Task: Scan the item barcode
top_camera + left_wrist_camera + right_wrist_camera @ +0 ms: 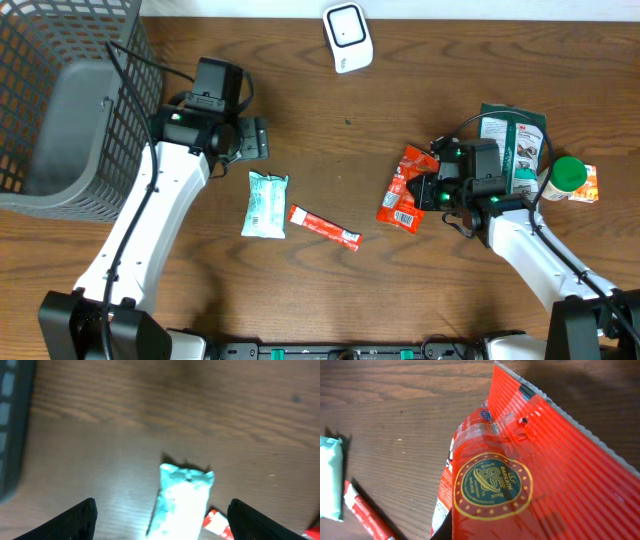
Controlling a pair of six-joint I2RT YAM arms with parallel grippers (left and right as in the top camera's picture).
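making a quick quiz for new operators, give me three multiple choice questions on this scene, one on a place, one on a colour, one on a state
1. Where on the table is the white scanner?
A) near edge B) far edge C) dead centre

2. What colour is the bag in the right gripper?
A) teal B) white C) red

3. How is the left gripper?
A) open, holding nothing B) shut on an item C) shut, empty

Answers:
B, it lies at the top of the overhead view.
C, red foil fills the right wrist view.
A, its fingers stand wide apart above the teal packet.
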